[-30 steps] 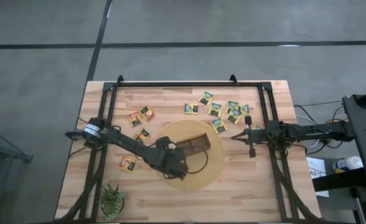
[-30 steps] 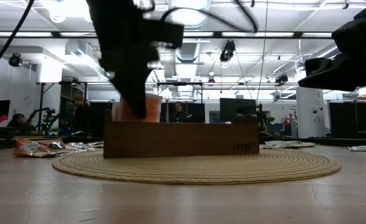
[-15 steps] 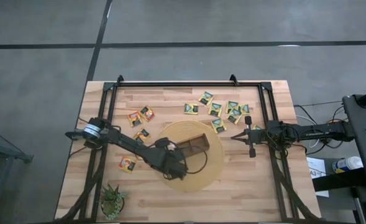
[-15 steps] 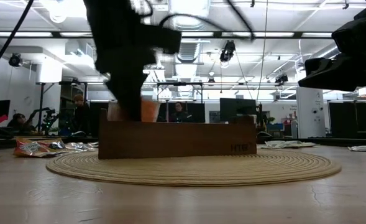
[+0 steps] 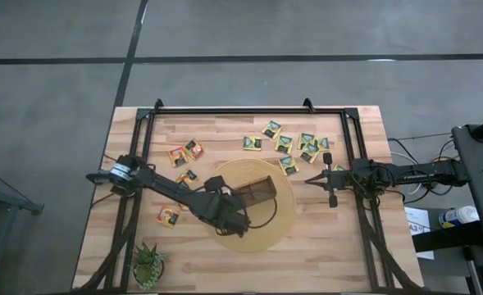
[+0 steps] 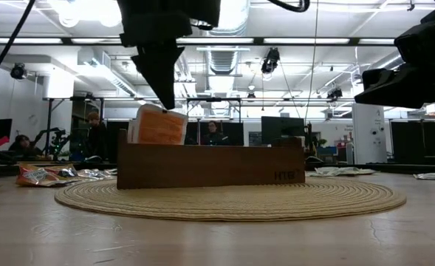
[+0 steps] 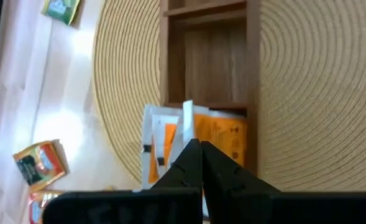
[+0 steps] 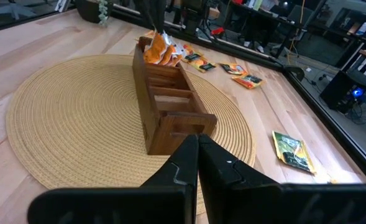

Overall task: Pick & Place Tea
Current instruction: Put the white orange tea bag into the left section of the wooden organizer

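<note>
Behind the wooden table (image 5: 225,262), a wide workshop with ceiling lights and monitors; on the table, a round woven mat (image 5: 284,215) carrying a long dark-brown wooden box (image 6: 210,165) with compartments. Orange tea sachets (image 6: 158,126) standing tilted in the box's end compartment, directly under the left gripper (image 6: 165,100), fingers pressed together just above them and holding nothing; more tea sachets (image 5: 286,142) scattered flat on the table beyond the mat. Right gripper (image 5: 310,180) parked near the mat's right edge, fingers together, empty.
</note>
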